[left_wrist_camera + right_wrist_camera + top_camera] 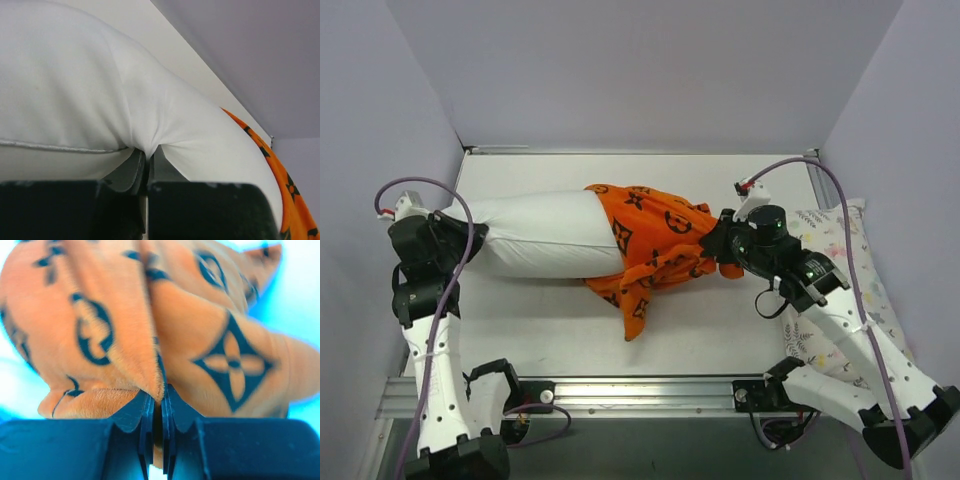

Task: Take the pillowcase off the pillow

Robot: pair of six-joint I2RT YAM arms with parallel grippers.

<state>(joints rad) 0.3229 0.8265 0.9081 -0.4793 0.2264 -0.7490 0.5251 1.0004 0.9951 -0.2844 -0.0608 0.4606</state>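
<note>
Two pinches, plain only from the wrists: left gripper (148, 167) closed tight on a pucker of the pillow (542, 235), right gripper (161, 405) closed tight on a fold of the pillowcase (655, 242). From overhead alone: pillow bare leftward, pillowcase bunched over its right end, mid-way across the table (720, 335).

A pastel-printed white pillow (825, 232) lies at the right edge of the table (700, 330).

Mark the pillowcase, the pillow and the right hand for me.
pillowcase (655, 235): top external view, middle of the orange fabric.
pillow (545, 235): top external view, bare white stretch outside the cover.
right hand (161, 405): right wrist view, between its fingertips, pinching orange fabric.
</note>
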